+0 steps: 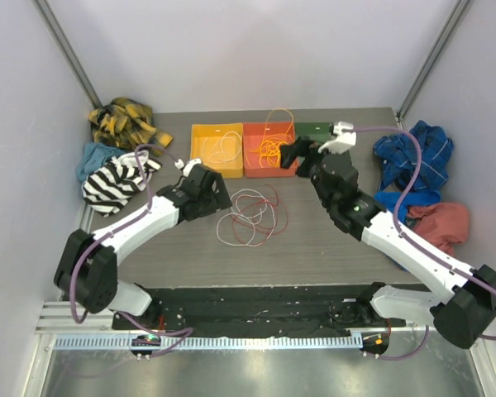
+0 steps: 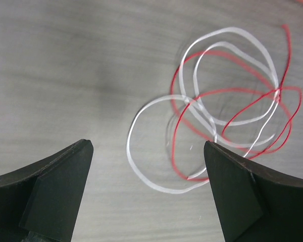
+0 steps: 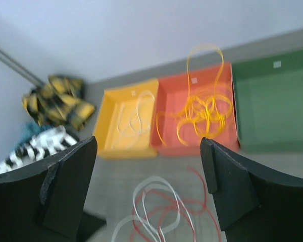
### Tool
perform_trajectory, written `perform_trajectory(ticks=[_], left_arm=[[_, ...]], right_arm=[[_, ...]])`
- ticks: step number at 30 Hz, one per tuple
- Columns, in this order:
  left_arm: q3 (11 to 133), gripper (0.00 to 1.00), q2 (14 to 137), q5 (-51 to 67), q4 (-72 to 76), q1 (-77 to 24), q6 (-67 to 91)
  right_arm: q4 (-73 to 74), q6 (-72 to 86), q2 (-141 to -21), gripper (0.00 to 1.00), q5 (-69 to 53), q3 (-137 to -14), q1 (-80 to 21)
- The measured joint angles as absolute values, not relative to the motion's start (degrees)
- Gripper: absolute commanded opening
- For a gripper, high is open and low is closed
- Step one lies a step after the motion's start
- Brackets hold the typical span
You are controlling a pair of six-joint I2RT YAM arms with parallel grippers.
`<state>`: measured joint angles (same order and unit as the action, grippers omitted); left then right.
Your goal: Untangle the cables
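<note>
A tangle of white and red cables (image 1: pixel 252 217) lies in loose loops on the grey table. My left gripper (image 1: pixel 223 198) hangs open at its left edge. In the left wrist view a white loop (image 2: pixel 128 148) and a red strand (image 2: pixel 173 161) lie between the spread fingers of the left gripper (image 2: pixel 147 146). My right gripper (image 1: pixel 294 154) is open and empty by the orange tray's front. Its wrist view looks past the gripper (image 3: pixel 147 141) at a yellow-orange cable (image 3: pixel 202 113) heaped in the orange tray (image 3: pixel 167 143). A white cable (image 3: pixel 136 118) lies in the yellow tray.
Yellow tray (image 1: pixel 197 161), orange tray (image 1: pixel 251 161) and green tray (image 1: pixel 314 130) stand in a row at the back. Clothes lie along both sides: yellow-black (image 1: pixel 124 122) and striped (image 1: pixel 112 182) cloths left, blue (image 1: pixel 417 161) and pink (image 1: pixel 442 225) cloths right.
</note>
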<state>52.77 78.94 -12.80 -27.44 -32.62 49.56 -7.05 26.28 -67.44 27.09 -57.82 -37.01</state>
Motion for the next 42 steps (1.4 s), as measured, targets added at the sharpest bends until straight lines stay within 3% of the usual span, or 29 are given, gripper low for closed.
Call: perform_trajectory(ticks=[10, 23, 29, 32, 42], left_arm=[[70.0, 0.80, 100.9, -16.5, -23.1, -32.6, 41.8], [72.3, 0.58, 109.3, -16.0, -21.2, -32.6, 38.4], [73.9, 0.26, 111.8, -16.8, -20.9, -32.6, 36.9], [75.7, 0.02, 113.3, -18.1, -21.4, -32.6, 35.5], [74.3, 0.00, 111.4, -19.4, -22.7, -32.8, 35.4]], right_arm=[[3.0, 28.9, -55.1, 0.90, 23.7, -42.7, -40.0], [5.7, 27.1, -49.9, 0.90, 24.4, -40.8, -39.9], [5.9, 27.0, -50.3, 0.89, 24.4, -40.3, -39.9], [6.0, 26.9, -50.3, 0.89, 24.6, -40.3, -39.9], [5.9, 26.9, -50.2, 0.90, 24.7, -39.9, -39.9]])
